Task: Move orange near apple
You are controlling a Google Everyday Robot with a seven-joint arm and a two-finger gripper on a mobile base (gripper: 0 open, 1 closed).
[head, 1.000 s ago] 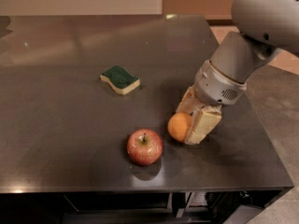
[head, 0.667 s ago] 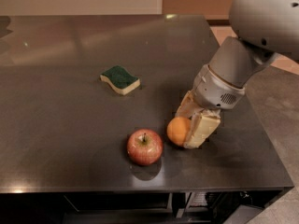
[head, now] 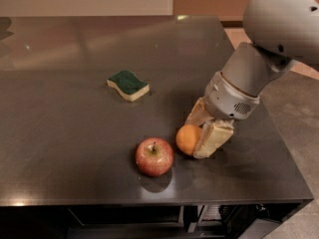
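Note:
The orange (head: 187, 139) is a small plain orange fruit low over the dark table, between the two pale fingers of my gripper (head: 198, 135). The gripper reaches down from the grey arm at the right and is opening around the orange. The apple (head: 154, 156) is red with yellow streaks and a dark stem. It stands on the table just to the left of the orange and a little nearer the front edge, with a small gap between them.
A green and yellow sponge (head: 128, 85) lies further back on the left. The dark table (head: 65, 128) ends at a front edge just below the apple and a right edge beyond the arm (head: 259, 59).
The gripper has carried the orange a little to the left and toward the front, closer to the apple. The apple and sponge have not moved.

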